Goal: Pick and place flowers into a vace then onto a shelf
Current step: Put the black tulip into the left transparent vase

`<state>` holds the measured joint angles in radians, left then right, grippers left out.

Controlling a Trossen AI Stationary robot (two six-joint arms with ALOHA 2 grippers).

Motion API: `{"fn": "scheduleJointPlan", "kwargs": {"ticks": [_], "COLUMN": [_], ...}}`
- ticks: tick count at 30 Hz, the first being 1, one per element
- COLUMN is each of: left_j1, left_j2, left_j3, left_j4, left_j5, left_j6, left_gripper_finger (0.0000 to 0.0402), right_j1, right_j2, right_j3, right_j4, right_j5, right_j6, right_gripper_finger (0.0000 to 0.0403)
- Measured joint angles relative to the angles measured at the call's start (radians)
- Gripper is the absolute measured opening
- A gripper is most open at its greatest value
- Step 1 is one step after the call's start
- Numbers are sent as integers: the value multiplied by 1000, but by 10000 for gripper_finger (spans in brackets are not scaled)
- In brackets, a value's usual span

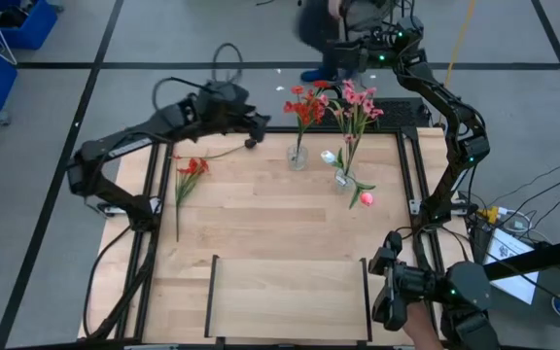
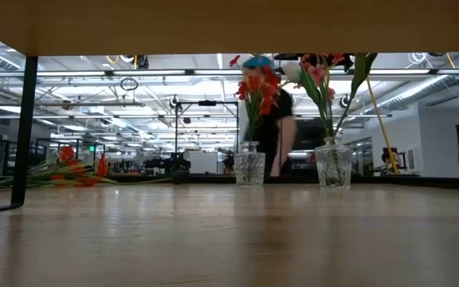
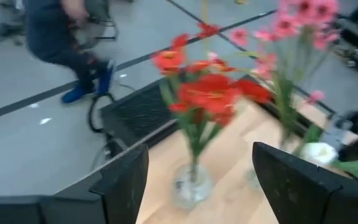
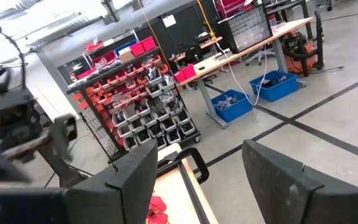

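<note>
High view: left gripper (image 1: 254,131) spread, empty, beside red vase (image 1: 297,156) | red stems (image 1: 189,173) wait flat | right gripper (image 1: 389,277) spread, parked.

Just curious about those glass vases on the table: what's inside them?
One glass vase holds red flowers; the other vase holds pink flowers and a white bud. Water isn't discernible.

workshop, red parts bins (image 4: 135,81), workbenches (image 4: 229,59)
</note>
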<state>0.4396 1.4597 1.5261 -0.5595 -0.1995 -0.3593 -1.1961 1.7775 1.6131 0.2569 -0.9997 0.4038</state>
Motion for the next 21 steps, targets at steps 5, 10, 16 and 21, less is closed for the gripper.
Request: {"fn": "scheduleJointPlan", "kwargs": {"ticks": [5, 10, 16, 21], "left_j1": [143, 293, 434, 482], "left_j2": [-9, 29, 120, 209], "left_j3": [0, 0, 0, 0], "left_j4": [-107, -218, -270, -282], "left_j5": [133, 306, 504, 503], "left_j6": [31, 80, 117, 167], "left_gripper_finger": [277, 275, 268, 252], "right_j1": [0, 0, 2, 14], "right_j2": [0, 0, 0, 0], "right_j3": [0, 0, 0, 0], "right_j4": [0, 0, 0, 0], "right_j5": [1, 1, 2, 3], "right_j6": [-1, -2, -1, -4], "right_gripper_finger": [226, 226, 226, 226]}}
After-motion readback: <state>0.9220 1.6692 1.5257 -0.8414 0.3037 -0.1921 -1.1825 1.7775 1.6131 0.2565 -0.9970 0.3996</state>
